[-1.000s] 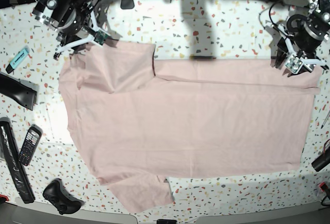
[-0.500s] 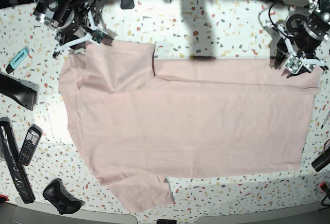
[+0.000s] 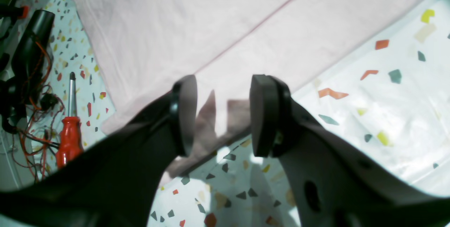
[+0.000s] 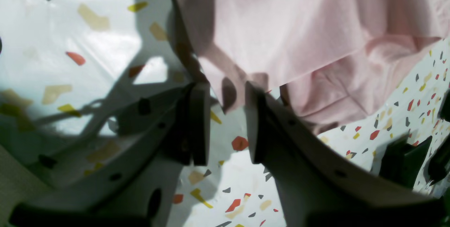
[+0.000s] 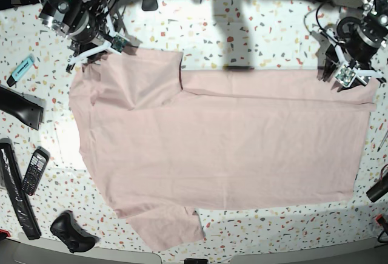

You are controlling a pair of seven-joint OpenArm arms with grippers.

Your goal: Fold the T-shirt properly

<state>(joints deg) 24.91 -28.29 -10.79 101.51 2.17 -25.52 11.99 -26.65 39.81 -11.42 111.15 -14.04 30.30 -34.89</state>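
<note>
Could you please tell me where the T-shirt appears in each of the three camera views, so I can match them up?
Base: the T-shirt spreads flat across the middle of the table.
Left wrist: it fills the upper part, one corner lying between the left pincer pads.
Right wrist: it fills the upper right, its rumpled edge just above the right pincer.
Shared landmark: the speckled tabletop shows in all three.
</note>
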